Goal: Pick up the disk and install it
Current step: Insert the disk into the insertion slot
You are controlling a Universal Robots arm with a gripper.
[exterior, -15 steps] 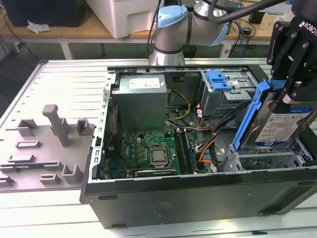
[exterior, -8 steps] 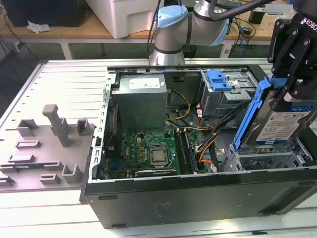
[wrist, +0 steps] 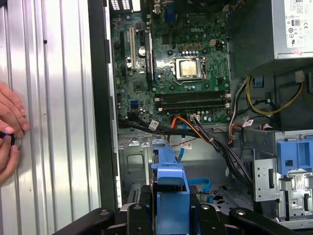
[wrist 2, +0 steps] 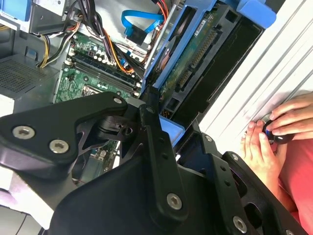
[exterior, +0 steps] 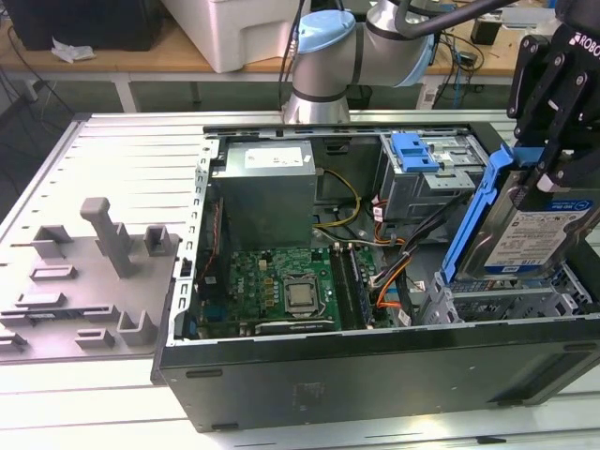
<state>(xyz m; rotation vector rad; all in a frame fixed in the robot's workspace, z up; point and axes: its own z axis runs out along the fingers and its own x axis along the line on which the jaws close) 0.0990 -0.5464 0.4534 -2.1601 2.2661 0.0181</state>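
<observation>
In the exterior view, the gripper (exterior: 551,173) is seen at the exterior view's right, its jaws clamped on the upper edge of the disk (exterior: 542,234). The disk is held tilted, label up, its blue frame toward the exterior view's left, just above the metal drive cage (exterior: 502,302) in the near right corner of the open computer case (exterior: 375,375). Farther left inside the case, the motherboard (exterior: 281,291) and the grey power supply (exterior: 267,183) are visible. A grey fixture (exterior: 94,272) is set on the slatted table (exterior: 122,159), beside the case at the exterior view's left.

In the second wrist view, the black linkages of the gripper (wrist 2: 161,132) are shown closed about the disk (wrist 2: 195,63), whose circuit-board side and blue frame are presented. A person's hands (wrist 2: 271,134) are rested on the table beside the case.

In the first wrist view, the blue frame of the disk (wrist: 168,171) is seen gripped between the fingers (wrist: 133,211), over the case floor near the cables (wrist: 195,129).
</observation>
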